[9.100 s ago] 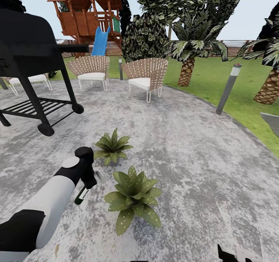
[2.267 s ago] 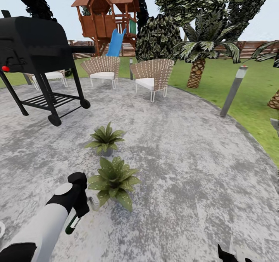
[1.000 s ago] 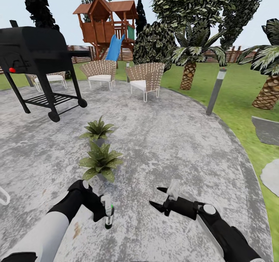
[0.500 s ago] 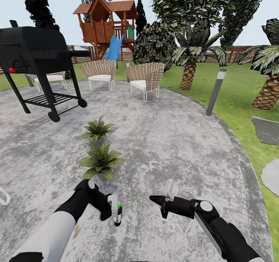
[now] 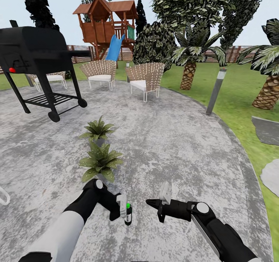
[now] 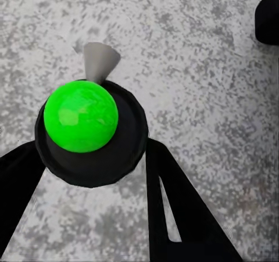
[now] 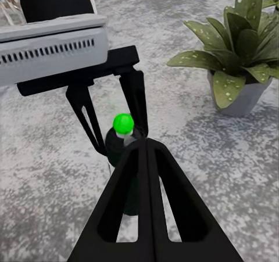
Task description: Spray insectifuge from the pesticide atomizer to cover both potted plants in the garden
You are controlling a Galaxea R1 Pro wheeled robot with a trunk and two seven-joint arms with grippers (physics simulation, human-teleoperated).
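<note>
Head view: the left gripper (image 5: 123, 212) holds the bottle (image 5: 128, 215) upright over the paving (image 5: 186, 145), at 6 o'clock in the picture. Compared with half a second ago, it has carried the bottle inward toward the right gripper (image 5: 154, 204), which has also edged closer; a hand-over or a press on the top looks likely. Both potted plants (image 5: 100, 162) sit at 11 o'clock from the bottle, well apart from it. The grill (image 5: 35, 52) stands at far left.

Left wrist view: the fingers (image 6: 174, 204) close on a dark round bottle body with a bright green cap (image 6: 81, 115).

Right wrist view: the right gripper's fingers (image 7: 144, 215) appear pressed together, holding nothing, pointing at the dark bottle with its green top.
</note>
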